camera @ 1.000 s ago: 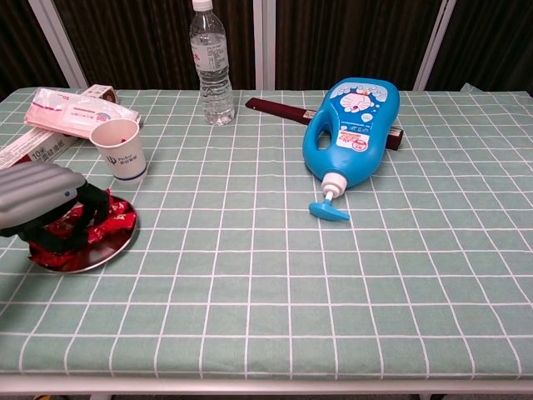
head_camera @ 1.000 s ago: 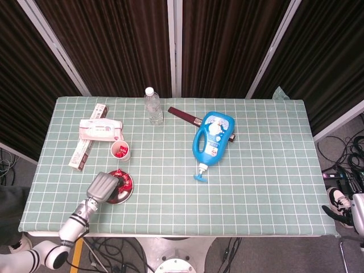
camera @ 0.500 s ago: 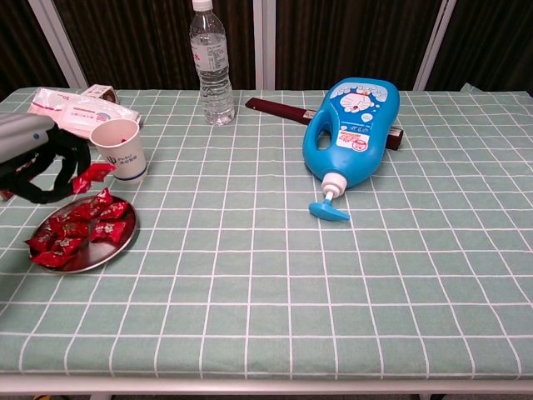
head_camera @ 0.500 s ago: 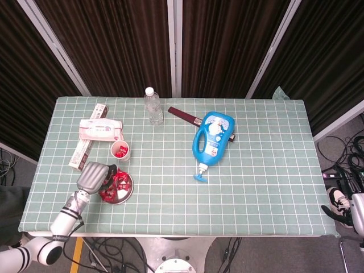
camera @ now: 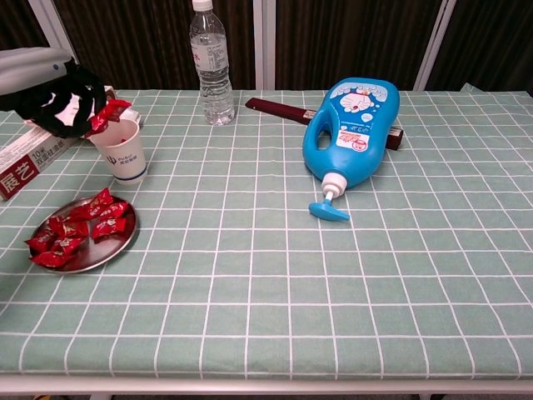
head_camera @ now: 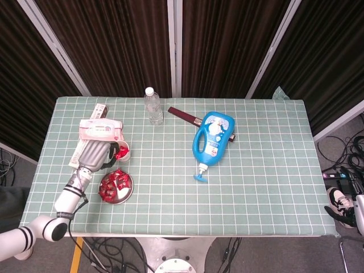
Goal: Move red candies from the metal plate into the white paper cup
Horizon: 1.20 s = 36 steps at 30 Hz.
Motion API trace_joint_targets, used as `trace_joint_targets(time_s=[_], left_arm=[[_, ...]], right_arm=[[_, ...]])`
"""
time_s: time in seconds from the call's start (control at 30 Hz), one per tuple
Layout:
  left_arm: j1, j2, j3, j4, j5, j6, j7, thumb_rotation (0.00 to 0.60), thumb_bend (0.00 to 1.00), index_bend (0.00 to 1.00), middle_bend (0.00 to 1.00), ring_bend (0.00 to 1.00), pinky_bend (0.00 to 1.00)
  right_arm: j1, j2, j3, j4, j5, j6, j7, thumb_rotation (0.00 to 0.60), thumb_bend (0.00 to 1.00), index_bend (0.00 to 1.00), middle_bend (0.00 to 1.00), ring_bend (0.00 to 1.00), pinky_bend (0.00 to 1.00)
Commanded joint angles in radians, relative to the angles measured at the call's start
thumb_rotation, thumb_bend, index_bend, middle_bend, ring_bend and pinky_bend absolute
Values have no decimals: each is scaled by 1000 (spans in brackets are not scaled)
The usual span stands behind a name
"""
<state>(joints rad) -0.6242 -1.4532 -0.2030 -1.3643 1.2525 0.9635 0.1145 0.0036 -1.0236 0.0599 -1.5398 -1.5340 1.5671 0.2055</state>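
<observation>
My left hand (camera: 50, 87) hovers over the white paper cup (camera: 119, 148) and pinches a red candy (camera: 108, 113) just above the cup's rim. In the head view the same left hand (head_camera: 96, 152) covers only the cup's left edge. The metal plate (camera: 117, 248) lies in front of the cup with several red candies (camera: 77, 229) on it; the head view shows that plate (head_camera: 126, 191) and its candies (head_camera: 115, 183) below the hand. My right hand is at the right edge of the head view.
A pink-white packet (head_camera: 98, 128) and a long box (camera: 29, 160) lie left of the cup. A water bottle (camera: 210, 65), a dark flat box (camera: 283, 111) and a blue detergent jug (camera: 351, 133) stand further back and right.
My left hand rose from the plate with one red candy and moved back to above the cup. The plate's candies are uncovered now.
</observation>
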Motion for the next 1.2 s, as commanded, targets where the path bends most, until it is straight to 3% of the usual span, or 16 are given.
trace_joint_targets(time_s=[0.03, 0.63, 1.2], left_arm=[[-20, -8, -13, 22, -26, -21, 17, 600, 533, 686, 739, 844, 1000], [-60, -65, -2, 123, -118, -23, 175, 600, 511, 642, 693, 837, 1000], [-68, -64, 5, 105, -169, -14, 239, 600, 328, 583, 643, 825, 1000]], right_arm=[[0, -1, 1, 3, 3, -2, 2, 600, 35, 67, 158, 71, 416], [-1, 0, 3, 2, 12, -8, 1, 600, 35, 67, 159, 75, 422], [-6, 1, 2, 7, 14, -7, 8, 600, 35, 67, 161, 84, 435]])
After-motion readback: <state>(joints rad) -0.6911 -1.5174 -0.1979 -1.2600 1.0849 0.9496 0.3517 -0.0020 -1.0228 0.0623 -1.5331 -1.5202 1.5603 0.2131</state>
